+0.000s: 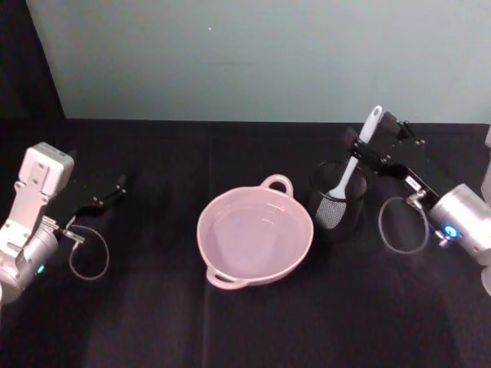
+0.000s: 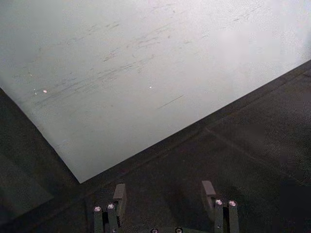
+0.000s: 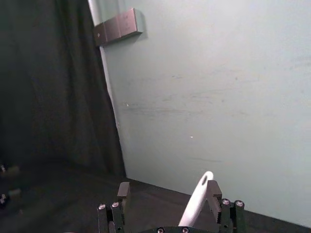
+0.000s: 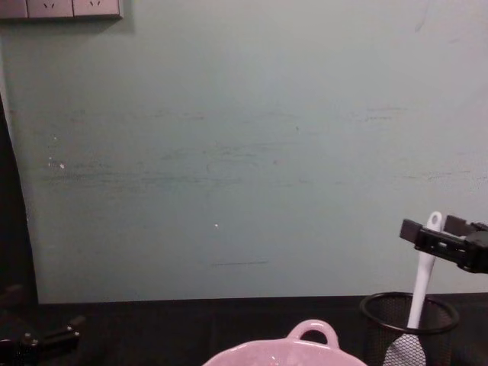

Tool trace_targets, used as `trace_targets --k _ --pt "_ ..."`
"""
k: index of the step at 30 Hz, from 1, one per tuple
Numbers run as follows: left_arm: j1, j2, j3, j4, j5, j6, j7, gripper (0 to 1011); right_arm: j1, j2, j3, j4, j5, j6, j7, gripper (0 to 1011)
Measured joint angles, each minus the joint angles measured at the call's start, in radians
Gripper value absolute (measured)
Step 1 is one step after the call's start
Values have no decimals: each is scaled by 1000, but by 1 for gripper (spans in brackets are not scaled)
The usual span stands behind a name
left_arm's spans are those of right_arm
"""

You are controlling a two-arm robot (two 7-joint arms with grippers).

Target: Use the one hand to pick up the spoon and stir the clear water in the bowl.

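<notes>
Spoon (image 1: 355,157): stands bowl-end down in the black mesh cup (image 1: 338,201), beside the pink bowl (image 1: 255,234).
Right gripper (image 1: 377,143): fingers parted around the upper handle, not clamped.
Handling: light, stiff, slick plastic; grip high on the handle.
Left gripper (image 1: 115,186): parked open, far left.

A pale green wall (image 4: 244,152) with sockets (image 4: 61,8) rises behind the black-clothed table (image 1: 153,322).

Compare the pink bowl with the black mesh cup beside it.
The bowl is pale pink, solid and glossy; the cup is black see-through wire mesh. The bowl is wide and shallow with loop handles, the cup narrow and tall. The bowl holds no utensil, while the white spoon stands in the cup between the right gripper's fingers. Both sit upright on the black cloth.
</notes>
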Motion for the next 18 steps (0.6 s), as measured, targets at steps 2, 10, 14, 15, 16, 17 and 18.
trace_targets --k 2,10,14,15,16,17,18 --pt "0 0 0 0 0 0 0 1011 -12 17 1 -19 -35 -16 -11 1004" --pt "0 0 0 0 0 0 0 1011 4 30 -6 13 -148 -92 -25 1004" --pt "0 0 0 0 0 0 0 1011 27 25 -16 46 -197 -120 -27 1004" --pt "0 0 0 0 0 0 0 1011 32 26 -20 51 -222 -132 -32 1004" --pt "0 0 0 0 0 0 0 1011 33 28 -22 52 -234 -136 -35 1004" --pt "0 0 0 0 0 0 0 1011 34 30 -22 52 -245 -141 -37 1004" --pt "0 0 0 0 0 0 0 1011 33 33 -23 52 -255 -144 -41 1004"
